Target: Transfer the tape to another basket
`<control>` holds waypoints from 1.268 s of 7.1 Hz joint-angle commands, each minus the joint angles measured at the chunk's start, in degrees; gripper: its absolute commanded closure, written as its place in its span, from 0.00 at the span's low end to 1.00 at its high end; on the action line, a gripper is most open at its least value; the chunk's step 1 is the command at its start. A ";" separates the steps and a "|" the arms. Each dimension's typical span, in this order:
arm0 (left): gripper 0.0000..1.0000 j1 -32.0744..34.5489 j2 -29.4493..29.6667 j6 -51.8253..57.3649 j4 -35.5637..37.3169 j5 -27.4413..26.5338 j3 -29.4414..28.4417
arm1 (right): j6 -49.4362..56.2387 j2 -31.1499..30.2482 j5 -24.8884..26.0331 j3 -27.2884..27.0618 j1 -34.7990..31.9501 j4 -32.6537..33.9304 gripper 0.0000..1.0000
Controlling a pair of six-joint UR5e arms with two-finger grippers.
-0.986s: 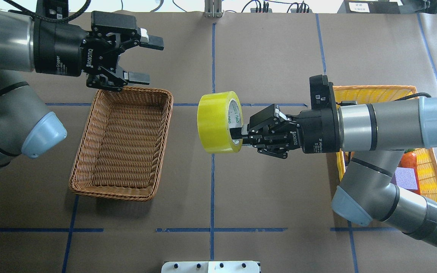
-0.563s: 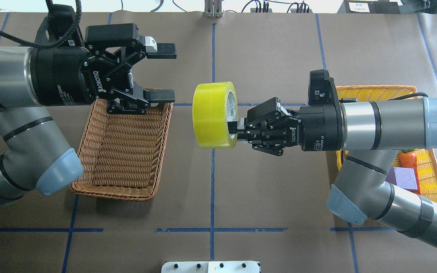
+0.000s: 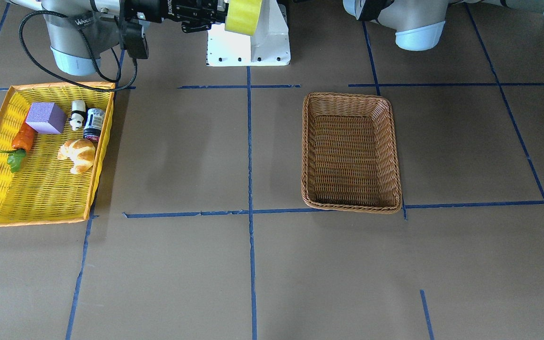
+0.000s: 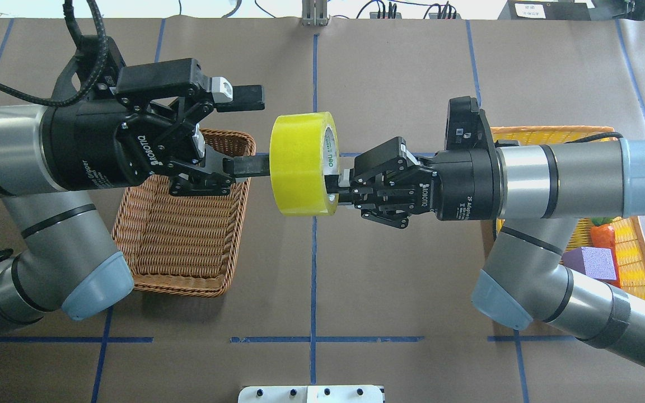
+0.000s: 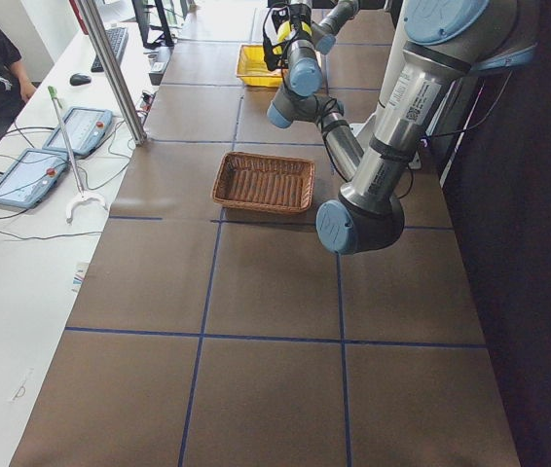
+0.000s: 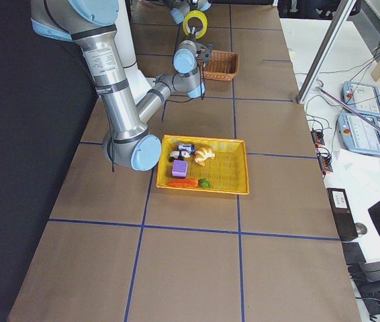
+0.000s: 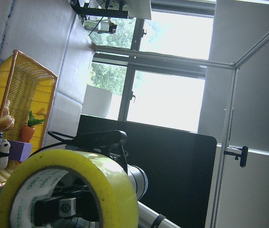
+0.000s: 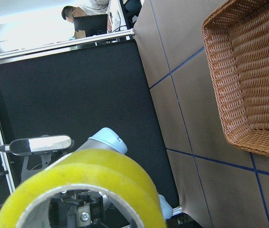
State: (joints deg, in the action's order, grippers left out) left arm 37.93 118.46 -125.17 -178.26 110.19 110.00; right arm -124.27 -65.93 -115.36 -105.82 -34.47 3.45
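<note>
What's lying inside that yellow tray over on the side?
Inside the yellow tray: a purple block, a small panda figure, a dark little jar, a croissant and a carrot. The front view shows all of it; from overhead the right arm covers most.

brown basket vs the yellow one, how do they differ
The brown basket is tan wicker, the yellow basket bright yellow with an orange rim. The brown basket is deeper and holds nothing; the yellow basket holds a croissant, purple block, carrot and more. Both are rectangular and woven.
</note>
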 commanded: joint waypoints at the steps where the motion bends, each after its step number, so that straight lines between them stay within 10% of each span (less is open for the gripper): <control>1: 0.01 -0.13 0.02 0.19 -0.42 -0.59 -0.23 | -0.01 0.19 -0.04 0.00 0.80 -1.16 1.00; 5: 0.13 -3.82 0.20 0.45 -0.42 -2.97 0.30 | 0.00 0.81 0.05 -0.09 1.95 -1.25 1.00; 8: 0.87 -4.00 0.11 0.62 -0.50 -3.05 0.39 | 0.08 0.81 -0.04 -0.09 3.17 -1.43 0.91; 9: 1.00 -4.00 0.02 0.71 -0.42 -3.06 0.30 | 0.17 0.89 0.05 -0.17 3.35 -1.43 0.01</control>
State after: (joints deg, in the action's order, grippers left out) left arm 33.96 118.56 -124.58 -178.70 107.20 110.33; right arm -124.20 -65.09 -115.35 -105.95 -31.48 2.01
